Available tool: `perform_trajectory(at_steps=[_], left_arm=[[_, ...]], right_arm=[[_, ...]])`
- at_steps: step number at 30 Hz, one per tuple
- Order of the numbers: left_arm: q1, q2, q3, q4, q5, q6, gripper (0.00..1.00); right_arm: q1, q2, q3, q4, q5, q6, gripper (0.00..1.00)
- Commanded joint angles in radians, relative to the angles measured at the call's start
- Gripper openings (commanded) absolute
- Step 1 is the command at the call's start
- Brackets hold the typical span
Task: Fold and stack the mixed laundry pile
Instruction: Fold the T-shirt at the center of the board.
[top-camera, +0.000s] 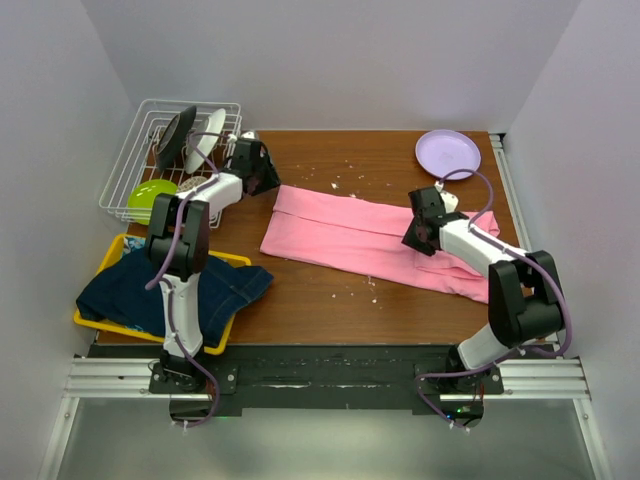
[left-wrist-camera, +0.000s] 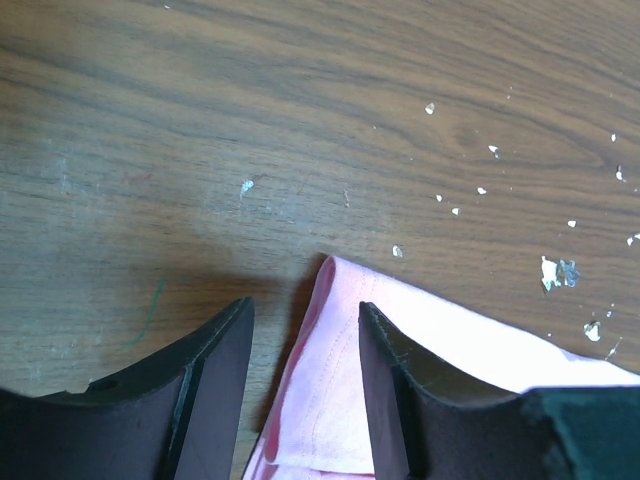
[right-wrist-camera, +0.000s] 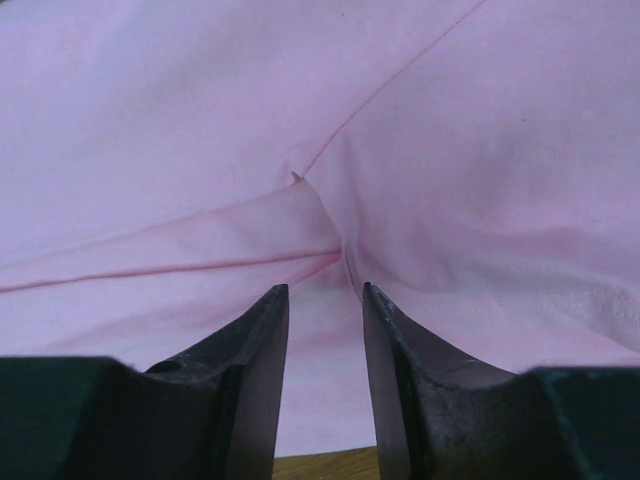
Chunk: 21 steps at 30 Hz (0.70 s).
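The pink T-shirt (top-camera: 375, 235) lies folded into a long strip across the middle of the table. My left gripper (top-camera: 262, 178) is at its far left corner. In the left wrist view that gripper (left-wrist-camera: 305, 305) is open, with the shirt's corner (left-wrist-camera: 330, 400) between the fingers and not pinched. My right gripper (top-camera: 420, 238) hovers low over the strip's right part. Seen from the right wrist, the right gripper (right-wrist-camera: 324, 288) is open over a crease in the pink T-shirt (right-wrist-camera: 200, 120). The dark blue denim jacket (top-camera: 175, 285) is heaped in the tray at the near left.
The yellow tray (top-camera: 112, 248) sits at the near left. A white wire dish rack (top-camera: 150, 150) with a green bowl (top-camera: 150, 193) stands at the back left. A lilac plate (top-camera: 448, 152) lies at the back right. Small white crumbs (left-wrist-camera: 555, 270) dot the wood.
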Motion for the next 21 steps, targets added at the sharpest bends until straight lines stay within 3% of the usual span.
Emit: perform_trajectory(at_steps=[1,6,11,16,21], left_arm=[[0.009,0.014,0.050,0.002,0.017,0.034,0.51],[0.009,0.026,0.061,0.001,0.039,0.035,0.52],[0.010,0.040,0.085,-0.021,0.039,0.067,0.52],[0.021,0.043,0.111,-0.061,0.054,0.103,0.52],[0.032,0.002,0.148,-0.124,0.080,0.129,0.54]], right_arm=[[0.027,-0.019,-0.016,0.010,0.093,0.032,0.35],[0.042,-0.028,-0.033,0.000,0.090,0.043,0.30],[0.157,-0.031,-0.002,0.029,0.052,0.034,0.31],[0.356,0.073,0.160,0.034,0.046,0.060,0.32],[0.476,0.261,0.386,0.072,0.009,0.061,0.32]])
